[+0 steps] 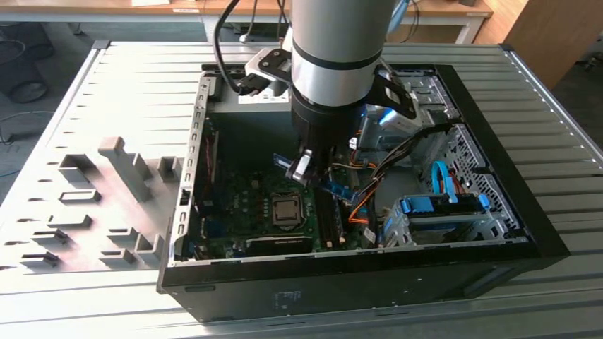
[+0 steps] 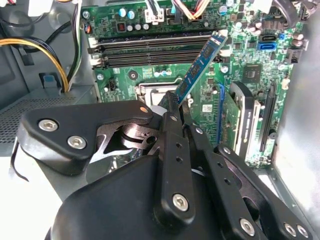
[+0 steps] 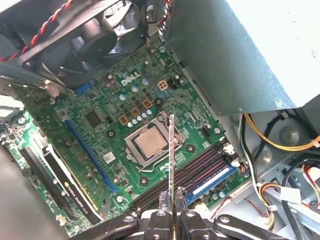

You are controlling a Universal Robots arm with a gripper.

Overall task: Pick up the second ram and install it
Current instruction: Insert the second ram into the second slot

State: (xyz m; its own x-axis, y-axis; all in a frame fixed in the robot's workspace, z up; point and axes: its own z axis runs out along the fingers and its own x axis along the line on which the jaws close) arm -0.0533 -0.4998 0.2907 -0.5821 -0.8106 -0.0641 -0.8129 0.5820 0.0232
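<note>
While over the motherboard, pinching the second ram between narrowed fingers of the gripper; computer case on slatted metal table, desk far behind.

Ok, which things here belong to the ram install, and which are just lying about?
Job in hand: ram, clamped in the jaws above the board; memory slots.
Lying about: twin stick, seated in a slot; CPU; fan; power supply; grey fixture blocks, outside the case.
</note>
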